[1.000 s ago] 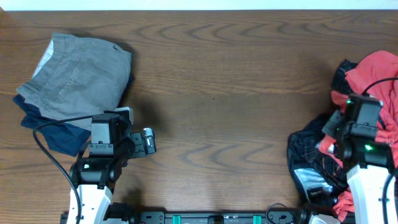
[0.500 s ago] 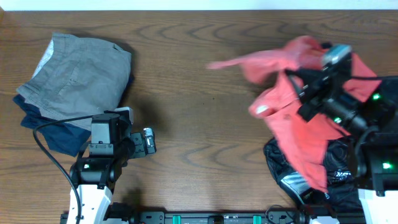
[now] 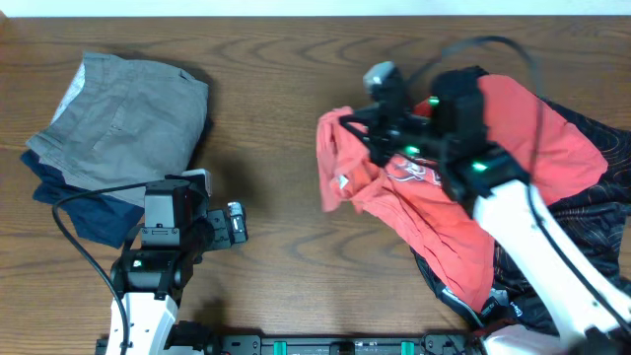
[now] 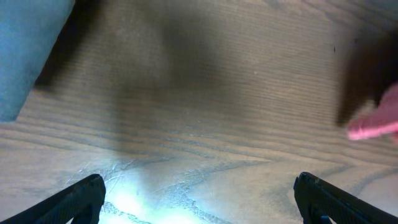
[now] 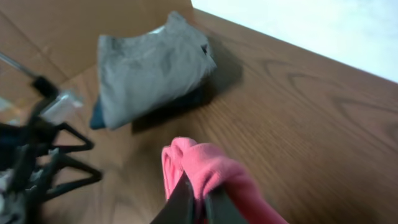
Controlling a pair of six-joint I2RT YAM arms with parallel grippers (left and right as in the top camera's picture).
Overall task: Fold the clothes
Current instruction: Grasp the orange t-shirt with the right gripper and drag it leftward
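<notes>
Wood-grain brown tabletop [image 3: 296,118] fills the overhead view from edge to edge. On its right half lies the biggest soft thing, the coral-red T-shirt [image 3: 547,133]. It is spread in a crumpled mass from the middle of the frame to the right side, with part of its white-and-navy chest lettering showing (too creased to read). It lies over a black patterned garment [image 3: 603,212] at the right edge and lower right.

In the upper left sits a folded grey garment [image 3: 123,118], stacked on a navy garment [image 3: 79,212] whose edge sticks out below it.

The right arm [image 3: 532,247] reaches from the lower right corner up and left across the shirt, ending at the shirt's left edge. There the right gripper [image 5: 199,200] has its jaws pinched narrow on a bunched fold of the red cloth.

The left arm [image 3: 148,286] stands at the lower left, just below the folded stack. The left gripper [image 4: 202,198] points at bare wood, its jaws spread wide with nothing between them (a pink scrap of the shirt shows at the right edge of the left wrist view).
</notes>
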